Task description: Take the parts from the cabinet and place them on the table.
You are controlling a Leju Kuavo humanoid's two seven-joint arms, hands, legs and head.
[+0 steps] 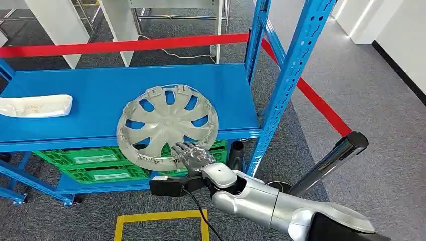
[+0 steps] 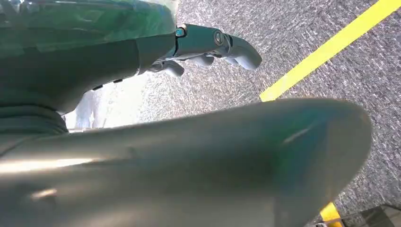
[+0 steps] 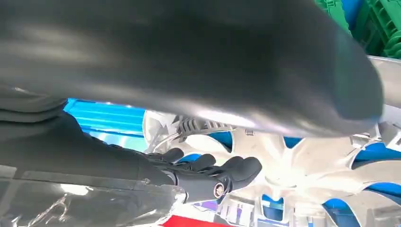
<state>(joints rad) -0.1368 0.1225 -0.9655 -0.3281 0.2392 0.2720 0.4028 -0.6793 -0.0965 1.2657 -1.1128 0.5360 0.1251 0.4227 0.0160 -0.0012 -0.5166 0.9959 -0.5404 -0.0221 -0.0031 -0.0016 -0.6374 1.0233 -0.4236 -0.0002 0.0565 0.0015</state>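
Right hand [image 1: 193, 154] at near rim of hubcap [image 1: 168, 125], fingers on it, grasp not discernible; hubcap overhanging shelf [image 1: 100, 93] edge. Left hand [image 2: 208, 47] hanging, loosely curled, empty.

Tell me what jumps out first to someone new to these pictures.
A silver wheel cover dominates, lying on the blue shelf and jutting past its front edge, with the right hand touching its near rim. A white part lies at the shelf's left end, and green crates sit below.
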